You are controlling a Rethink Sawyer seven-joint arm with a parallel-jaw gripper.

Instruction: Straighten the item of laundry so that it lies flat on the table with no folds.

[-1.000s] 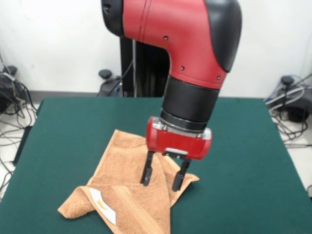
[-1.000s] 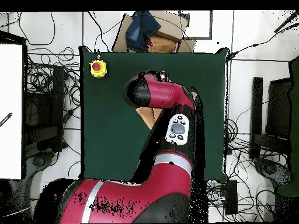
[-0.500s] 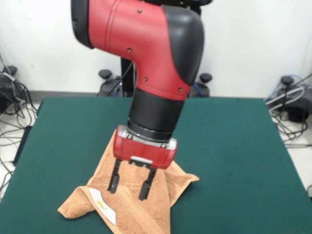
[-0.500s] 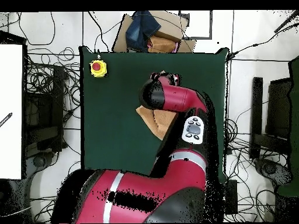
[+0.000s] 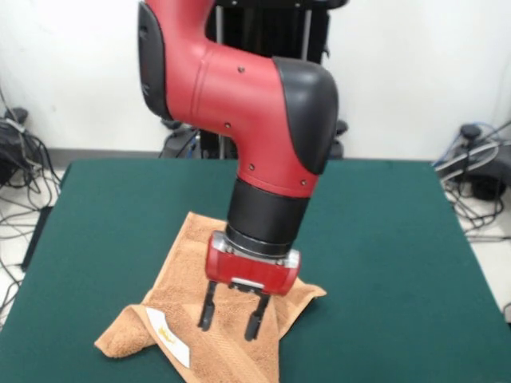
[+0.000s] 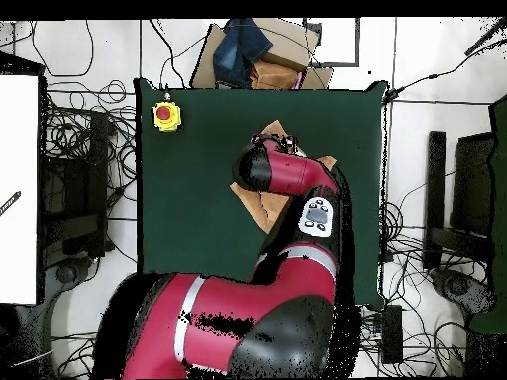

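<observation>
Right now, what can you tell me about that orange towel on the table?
The towel is tan-orange terry cloth, crumpled and folded over itself rather than flat, on the green table near its front edge. A woven band runs along one fold, with a small white label beside it. The gripper hangs above its middle, fingers open; there is no contact.

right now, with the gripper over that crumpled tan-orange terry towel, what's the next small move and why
Probably a short move to the right in the front view, slightly lower, fingers still open. The open gripper hovers over the raised middle of the tan-orange terry towel, which lies folded on the dark green felt table, its white label on a flap turned over near the front. The fingers look well above the cloth, so nothing seems to be pinched yet.
</observation>
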